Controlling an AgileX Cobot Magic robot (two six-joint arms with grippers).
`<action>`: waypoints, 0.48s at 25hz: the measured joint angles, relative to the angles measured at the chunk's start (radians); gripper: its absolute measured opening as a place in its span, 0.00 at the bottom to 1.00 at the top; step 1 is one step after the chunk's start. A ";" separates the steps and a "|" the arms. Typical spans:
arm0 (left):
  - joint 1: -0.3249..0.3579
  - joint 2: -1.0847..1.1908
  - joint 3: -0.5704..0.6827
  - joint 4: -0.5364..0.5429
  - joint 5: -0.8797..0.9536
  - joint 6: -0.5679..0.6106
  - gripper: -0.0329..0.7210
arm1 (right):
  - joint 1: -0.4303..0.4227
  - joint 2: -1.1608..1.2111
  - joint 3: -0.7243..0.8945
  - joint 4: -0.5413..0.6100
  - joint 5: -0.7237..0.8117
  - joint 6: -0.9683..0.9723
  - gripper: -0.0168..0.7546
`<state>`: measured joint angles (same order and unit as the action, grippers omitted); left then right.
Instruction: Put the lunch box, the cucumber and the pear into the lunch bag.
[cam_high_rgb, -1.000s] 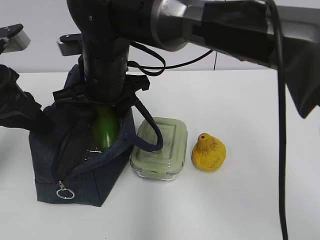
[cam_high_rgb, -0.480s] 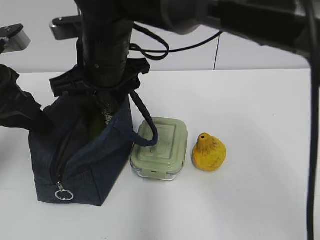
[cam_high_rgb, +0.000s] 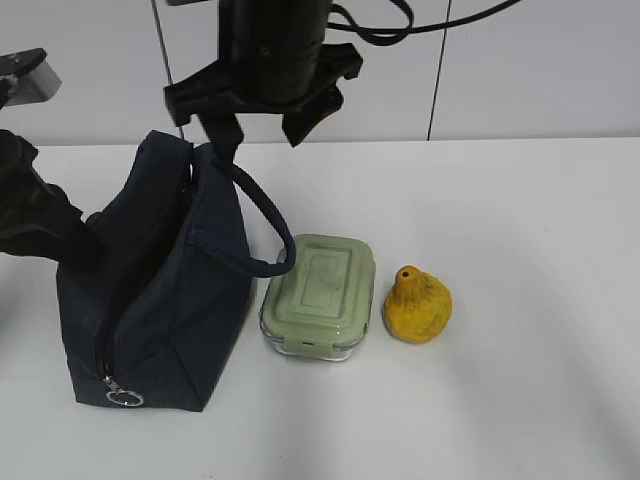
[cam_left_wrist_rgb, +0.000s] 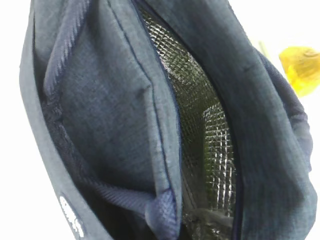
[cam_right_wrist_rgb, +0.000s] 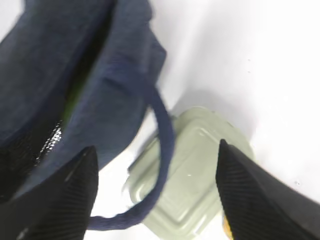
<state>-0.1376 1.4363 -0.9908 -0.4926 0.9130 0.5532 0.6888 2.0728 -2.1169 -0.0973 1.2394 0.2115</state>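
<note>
Bag (cam_high_rgb: 160, 290) stands upright at the bench's left side, zipper open, silver lining showing inside; its loop handle (cam_high_rgb: 262, 225) droops toward the box. Cucumber is inside: only a green sliver (cam_right_wrist_rgb: 73, 100) shows through the opening. Lunch box (cam_high_rgb: 320, 295) sits just right of the bag, lid on; pear (cam_high_rgb: 417, 305) just right of that, upright, apart from it. Right gripper (cam_high_rgb: 262, 100) hangs above the bag top, jaws spread, empty. Left gripper (cam_high_rgb: 40, 215) presses against the bag's left side, jaws shut.
</note>
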 joint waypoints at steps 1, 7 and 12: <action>0.000 0.000 0.000 0.000 0.000 0.000 0.05 | -0.029 0.000 0.000 0.023 0.002 -0.013 0.76; 0.000 0.000 0.000 0.001 0.000 0.000 0.05 | -0.143 -0.006 0.000 0.087 0.004 -0.106 0.76; 0.000 0.000 0.000 0.002 0.000 0.000 0.05 | -0.208 -0.020 0.041 0.119 0.004 -0.131 0.75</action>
<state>-0.1376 1.4363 -0.9908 -0.4907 0.9130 0.5532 0.4812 2.0527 -2.0762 0.0221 1.2436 0.0809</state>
